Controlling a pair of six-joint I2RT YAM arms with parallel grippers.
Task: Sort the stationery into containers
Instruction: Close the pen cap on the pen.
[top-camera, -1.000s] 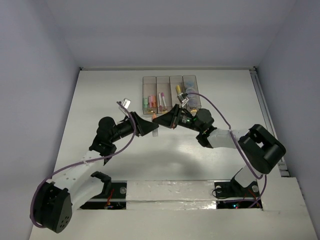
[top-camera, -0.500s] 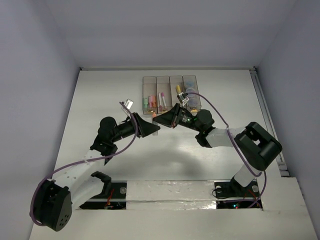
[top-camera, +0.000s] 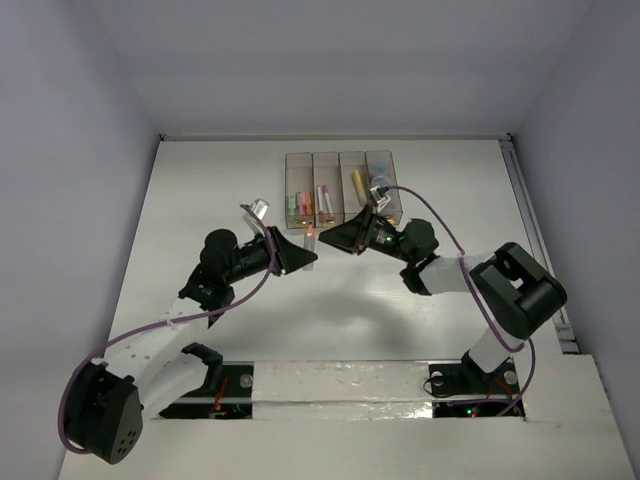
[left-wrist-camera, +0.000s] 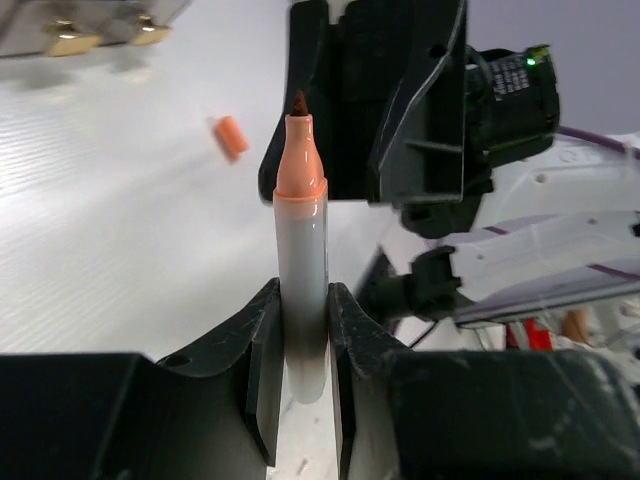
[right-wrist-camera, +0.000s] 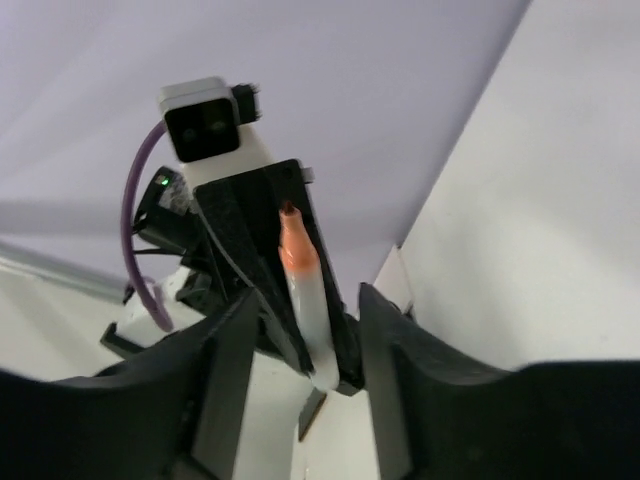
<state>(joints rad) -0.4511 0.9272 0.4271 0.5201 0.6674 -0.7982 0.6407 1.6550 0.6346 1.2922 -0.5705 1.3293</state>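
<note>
My left gripper (left-wrist-camera: 302, 300) is shut on the grey-white body of an uncapped orange marker (left-wrist-camera: 301, 230), tip pointing away. In the top view this gripper (top-camera: 300, 256) holds the marker (top-camera: 310, 240) just in front of the four joined bins (top-camera: 340, 160). An orange cap (left-wrist-camera: 231, 137) lies loose on the table. My right gripper (right-wrist-camera: 308, 300) is open; the marker (right-wrist-camera: 305, 290) stands in front of its fingertips untouched. In the top view the right gripper (top-camera: 330, 238) faces the left one. The bins hold pink, green, white-magenta and gold sticks and a bluish-lidded jar (top-camera: 380, 185).
Two gold knobs (left-wrist-camera: 65, 40) of the bins show at the top left of the left wrist view. The white table (top-camera: 200, 190) is walled on three sides. Purple cables (top-camera: 440, 225) loop over both arms.
My right gripper has drawn back a little to the right, away from the marker tip. My left gripper has shifted slightly and closed on the marker.
</note>
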